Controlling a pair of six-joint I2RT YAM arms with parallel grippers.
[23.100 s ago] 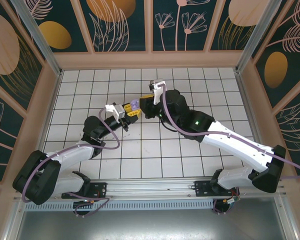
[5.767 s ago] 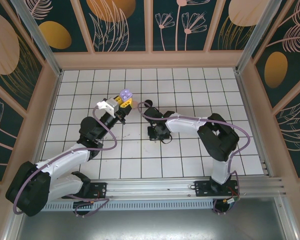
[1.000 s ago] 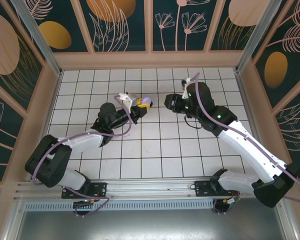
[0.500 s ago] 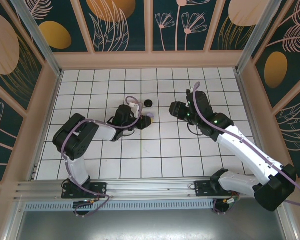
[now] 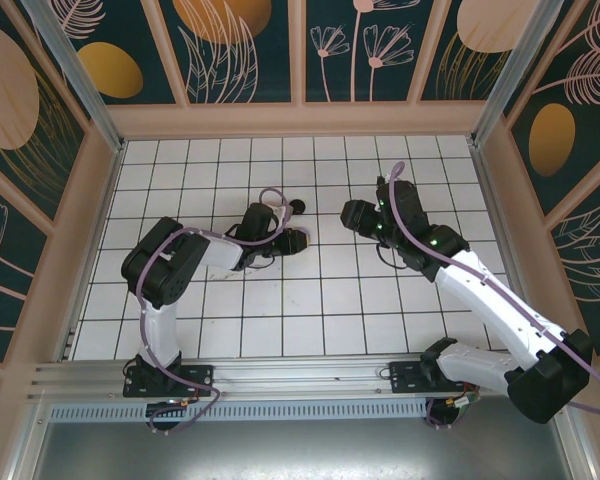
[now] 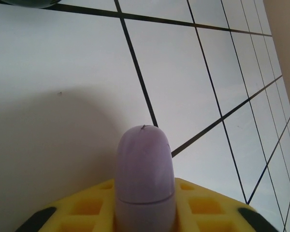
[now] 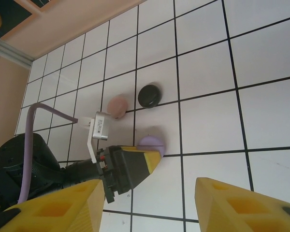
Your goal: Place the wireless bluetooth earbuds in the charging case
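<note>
A shut lilac charging case (image 6: 145,174) lies flat on the white tiles, lid seam closed. It sits tight between the yellow fingers (image 6: 203,208) of my left gripper (image 7: 153,155), which lies low over the floor. In the right wrist view the lilac charging case (image 7: 151,143) rests on the tile at the left gripper's tip. My right gripper (image 7: 150,193) hovers above and to the right of it, open, with nothing between its fingers. From above, the left gripper (image 5: 292,241) and right gripper (image 5: 352,215) face each other mid-floor. The earbuds are hidden.
A black round case (image 7: 150,95) and a pink round case (image 7: 118,105) lie shut on the tiles just beyond the lilac one. The black case (image 5: 298,207) is close behind the left gripper. Wooden walls (image 5: 300,120) ring the tiled floor.
The left arm has folded and brought the lilac case down from mid-air onto the tile. The right gripper drew back a little to the right and its fingers spread wider.
</note>
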